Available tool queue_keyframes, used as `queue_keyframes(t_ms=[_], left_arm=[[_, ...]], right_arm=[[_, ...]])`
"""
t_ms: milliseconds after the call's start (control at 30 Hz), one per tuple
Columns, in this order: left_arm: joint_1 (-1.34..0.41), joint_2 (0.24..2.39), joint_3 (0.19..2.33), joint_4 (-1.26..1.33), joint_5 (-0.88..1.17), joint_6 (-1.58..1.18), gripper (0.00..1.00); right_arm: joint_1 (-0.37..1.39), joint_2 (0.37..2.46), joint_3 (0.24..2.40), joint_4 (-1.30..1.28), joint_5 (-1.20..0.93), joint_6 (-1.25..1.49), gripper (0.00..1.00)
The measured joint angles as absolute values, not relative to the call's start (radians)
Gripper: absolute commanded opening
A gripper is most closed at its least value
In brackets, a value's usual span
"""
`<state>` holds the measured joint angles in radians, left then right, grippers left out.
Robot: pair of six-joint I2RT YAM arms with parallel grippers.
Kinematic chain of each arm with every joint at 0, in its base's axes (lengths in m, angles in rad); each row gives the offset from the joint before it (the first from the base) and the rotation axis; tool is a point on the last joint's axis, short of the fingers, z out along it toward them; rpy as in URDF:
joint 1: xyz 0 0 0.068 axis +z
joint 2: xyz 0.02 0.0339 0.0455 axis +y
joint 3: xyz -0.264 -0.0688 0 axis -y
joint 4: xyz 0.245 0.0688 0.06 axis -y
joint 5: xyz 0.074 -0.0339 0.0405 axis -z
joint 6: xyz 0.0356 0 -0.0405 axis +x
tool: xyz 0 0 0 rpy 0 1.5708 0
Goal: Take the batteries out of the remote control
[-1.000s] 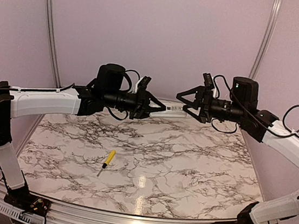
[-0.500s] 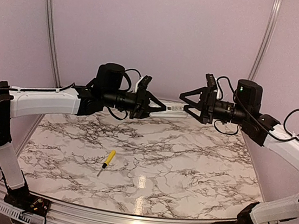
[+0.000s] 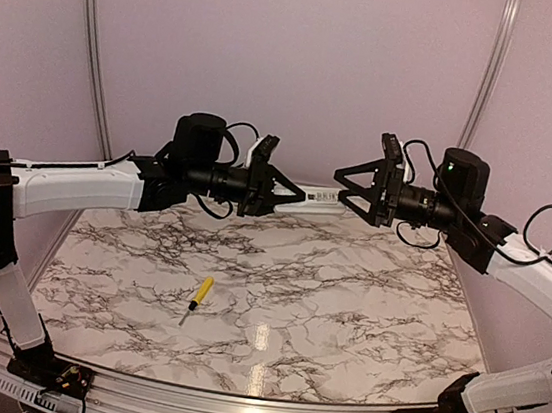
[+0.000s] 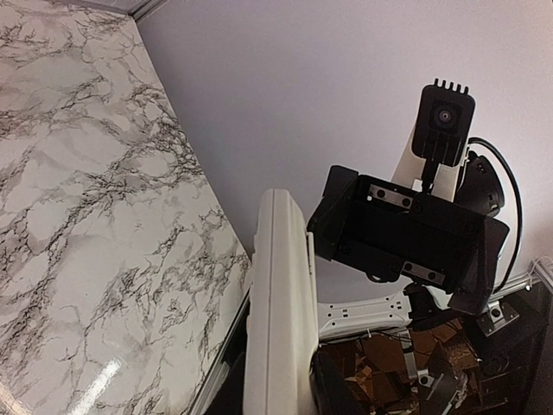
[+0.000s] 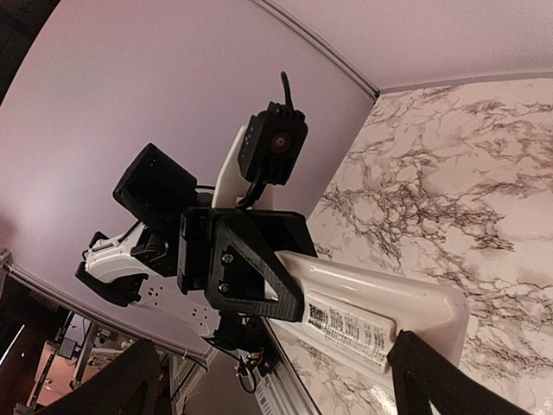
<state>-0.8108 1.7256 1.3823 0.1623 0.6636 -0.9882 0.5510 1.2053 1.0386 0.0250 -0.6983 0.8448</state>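
Where the overhead camera looks down, a white marble-patterned table (image 3: 344, 306) veined in grey and black fills the lower half of the frame. It is closed in by plain lilac walls (image 3: 294, 58), with a metal upright (image 3: 93, 43) at the upper left and another at the upper right, and a bright reflection sits on the marble low in the middle. A small yellow-handled screwdriver (image 3: 199, 296) lies flat on the table at lower left of centre, well apart from both arms. The arms rise from the bottom corners and reach inward, their forearms near level, meeting at mid-frame above the far edge of the table. The left gripper (image 3: 282, 197), coming in from the left, is clamped on the remote control (image 3: 317, 201), a white bar held clear of the table and pointing right toward the other arm. From the left wrist camera the remote stands edge-on up the lower middle of the frame, with the marble to its left. The right gripper (image 3: 342, 187), coming in from the right, faces it with its fingers spread wide, one above the free end of the remote and one level with it; whether either finger touches the bar cannot be told. In the right wrist view the remote's free end, bearing a printed label (image 5: 346, 328), lies at lower right just above one of the dark fingers (image 5: 432, 380), with the other finger far off at lower left.
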Motion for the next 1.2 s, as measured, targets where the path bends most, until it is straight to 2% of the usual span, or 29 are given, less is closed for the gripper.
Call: queue_keyframes(t_ms=[1200], left_arm=[[-0.810,1.687,1.335,0.168,0.673,-0.957,0.00]], right_arm=[[0.549,1.200,0.996,0.113,-0.768,0.894,0.92]])
